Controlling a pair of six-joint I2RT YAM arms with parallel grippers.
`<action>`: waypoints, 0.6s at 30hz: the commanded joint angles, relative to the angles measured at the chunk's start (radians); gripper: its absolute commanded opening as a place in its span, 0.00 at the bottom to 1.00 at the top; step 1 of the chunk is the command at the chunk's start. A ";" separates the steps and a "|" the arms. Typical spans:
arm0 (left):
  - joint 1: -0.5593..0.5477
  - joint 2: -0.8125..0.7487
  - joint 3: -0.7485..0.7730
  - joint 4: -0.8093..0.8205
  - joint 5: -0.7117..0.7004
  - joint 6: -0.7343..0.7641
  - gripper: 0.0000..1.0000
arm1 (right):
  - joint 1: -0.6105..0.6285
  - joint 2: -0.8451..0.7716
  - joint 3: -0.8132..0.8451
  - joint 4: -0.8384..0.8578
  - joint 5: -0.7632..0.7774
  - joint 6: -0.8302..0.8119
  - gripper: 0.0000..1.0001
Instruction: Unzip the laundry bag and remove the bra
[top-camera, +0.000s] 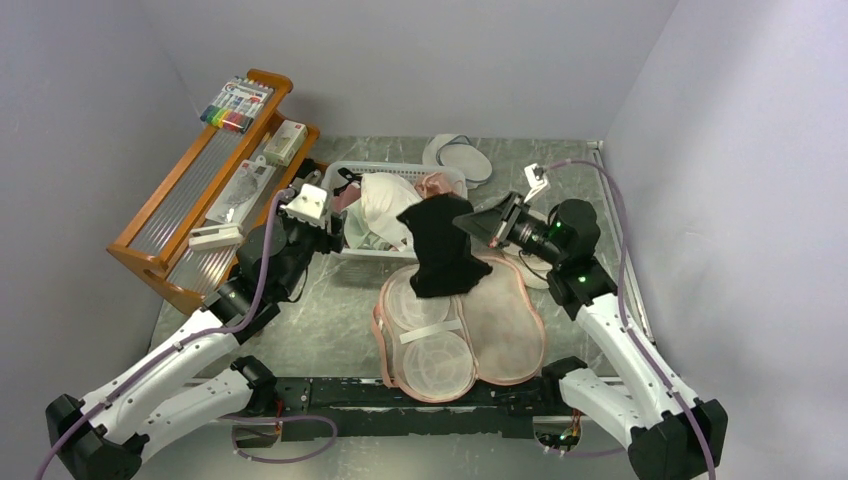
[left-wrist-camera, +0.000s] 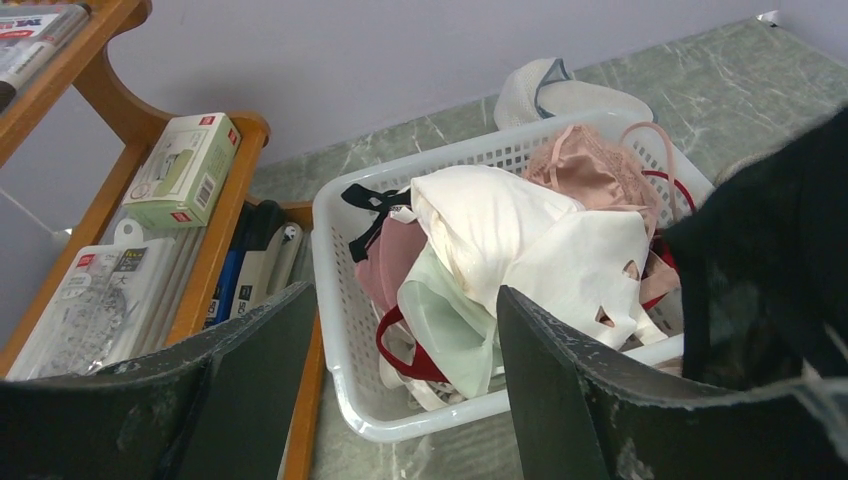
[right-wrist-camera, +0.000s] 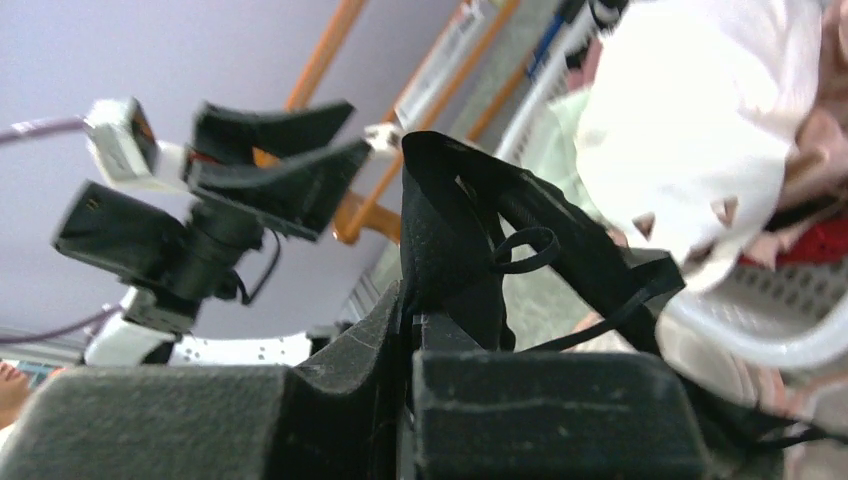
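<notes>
Overhead, the bra (top-camera: 440, 255) hangs over the opened laundry bag (top-camera: 465, 335); the wrist view also shows the right gripper (right-wrist-camera: 410, 318) pinching it tight. The left gripper (left-wrist-camera: 405, 320) gapes empty, facing the crowded basket (left-wrist-camera: 340, 330).

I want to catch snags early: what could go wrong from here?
The bra hangs from the shut right gripper down to the open laundry bag. A loose strap might catch and drag the bag, which lies at the table's near edge. The open left gripper sits close beside the bra, so a strap could snag on it.
</notes>
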 joint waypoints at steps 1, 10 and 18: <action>0.009 -0.026 0.025 0.012 -0.031 0.012 0.77 | 0.017 0.044 0.097 0.089 0.123 0.066 0.00; 0.009 -0.073 0.004 0.037 -0.107 0.039 0.77 | 0.187 0.268 0.212 0.362 0.548 0.171 0.00; 0.012 -0.091 -0.008 0.052 -0.146 0.056 0.75 | 0.406 0.613 0.458 0.539 0.938 0.139 0.00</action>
